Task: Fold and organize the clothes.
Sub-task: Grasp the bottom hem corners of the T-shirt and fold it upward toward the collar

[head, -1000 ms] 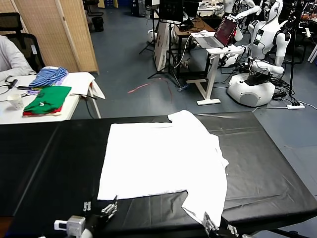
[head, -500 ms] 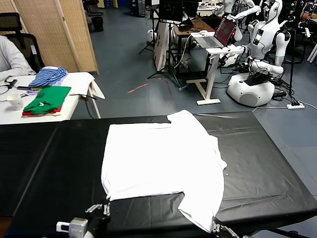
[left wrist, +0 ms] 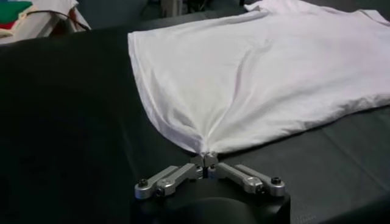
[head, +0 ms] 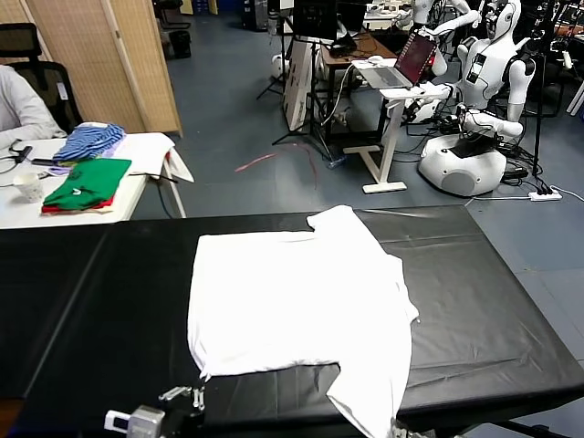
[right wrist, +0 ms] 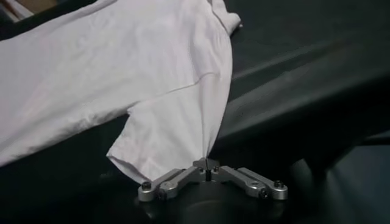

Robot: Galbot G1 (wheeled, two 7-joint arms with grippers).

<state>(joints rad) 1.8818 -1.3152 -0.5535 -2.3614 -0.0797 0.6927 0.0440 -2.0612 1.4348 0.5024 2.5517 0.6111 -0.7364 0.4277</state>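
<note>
The white T-shirt lies spread flat on the black table, one sleeve trailing to the near edge. My left gripper is shut on the shirt's near hem corner, and the cloth fans out from the pinch in folds. In the head view that gripper sits at the table's near edge. My right gripper is shut on the edge of the near sleeve, which hangs over the table's front. No printed graphic shows.
A side table at the far left holds folded green and red garments, a blue-striped cloth and a cup; a seated person is beside it. A desk with a laptop and a white humanoid robot stand behind.
Both grippers have drawn back toward the near edge. The left hem corner is now gathered to a point and the sleeve has slid nearer the table's front.
</note>
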